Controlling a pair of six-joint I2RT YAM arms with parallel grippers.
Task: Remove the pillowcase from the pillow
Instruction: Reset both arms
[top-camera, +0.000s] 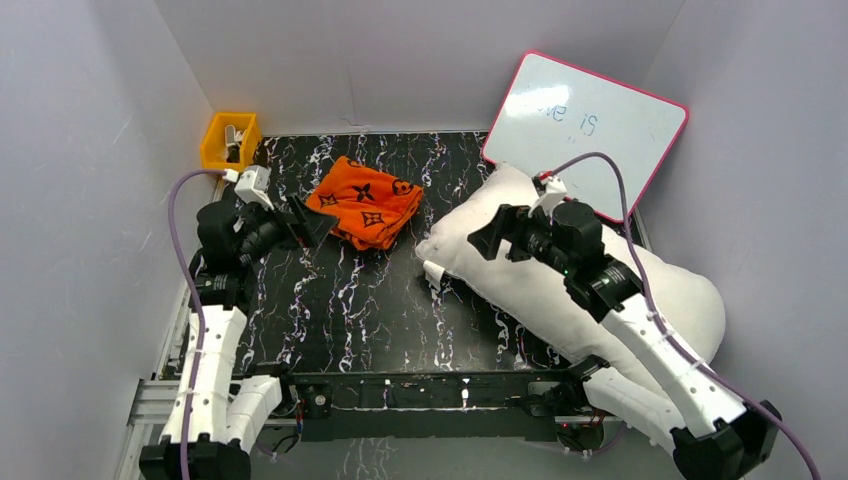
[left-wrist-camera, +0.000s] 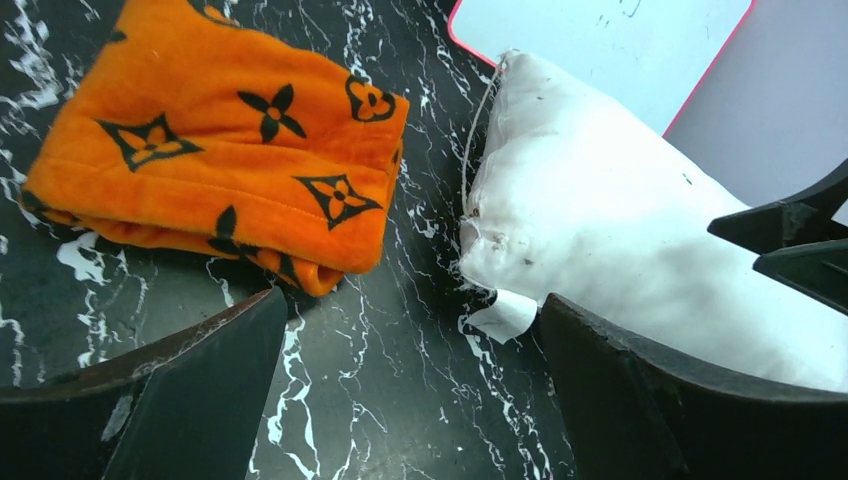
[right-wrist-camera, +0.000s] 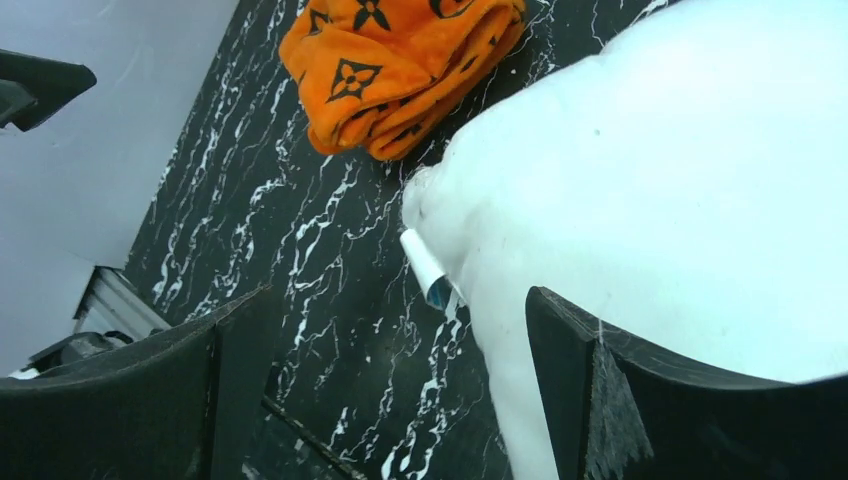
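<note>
Hovering with left gripper (top-camera: 318, 226) and right gripper (top-camera: 484, 240) both spread wide, gripping nothing. Seeing the pillowcase (top-camera: 365, 203) lying folded on the table (top-camera: 380, 300), just beside the bare pillow (top-camera: 500, 285). Probably risking snagging the fleece, or shoving the pillow into the whiteboard (top-camera: 590, 115), when retracting carelessly.

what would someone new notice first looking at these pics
The bright orange pillowcase catches the eye first, lying folded on the black marbled table toward the back left, apart from the pillow. That big bare white pillow sprawls to its right, with a pink-framed whiteboard propped behind it. The left gripper hangs open beside the pillowcase, and the right gripper hangs open over the pillow.
</note>
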